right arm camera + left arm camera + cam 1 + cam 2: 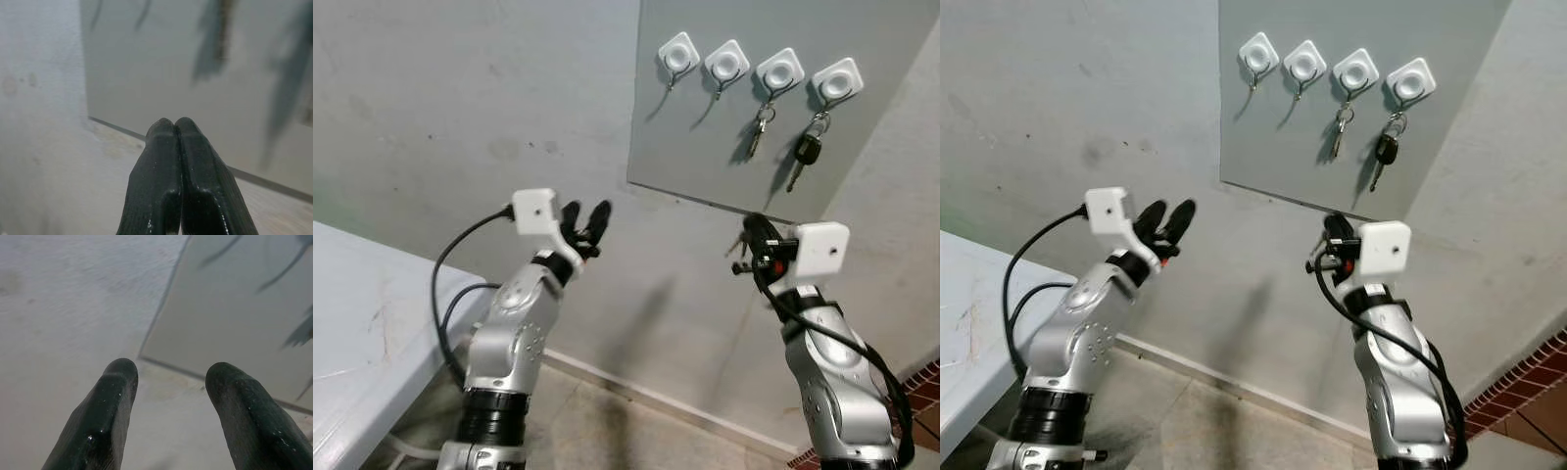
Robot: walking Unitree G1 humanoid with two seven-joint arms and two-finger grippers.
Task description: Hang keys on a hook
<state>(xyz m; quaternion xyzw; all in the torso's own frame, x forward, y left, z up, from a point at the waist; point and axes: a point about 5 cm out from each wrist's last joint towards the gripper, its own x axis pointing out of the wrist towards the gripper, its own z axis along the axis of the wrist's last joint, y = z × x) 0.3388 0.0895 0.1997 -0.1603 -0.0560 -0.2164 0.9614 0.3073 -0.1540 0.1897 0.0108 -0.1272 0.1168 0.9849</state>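
Observation:
A grey board (700, 147) on the wall carries a row of white hooks. The two left hooks (679, 54) (726, 64) are bare. A silver key bunch (759, 127) hangs from the third hook, and a black-headed key (806, 152) from the far right one. My right gripper (752, 223) is raised just under the board's lower edge, below the third hook. Its fingers (166, 161) are pressed shut. Small keys (737, 247) stick out at its left side. My left gripper (587, 208) is open and empty, raised against the bare wall left of the board.
A white table (362, 304) stands at the left, close to my left arm. The grey wall fills the front. Tiled floor (607, 421) lies below, with brick-red paving (925, 387) at the lower right corner.

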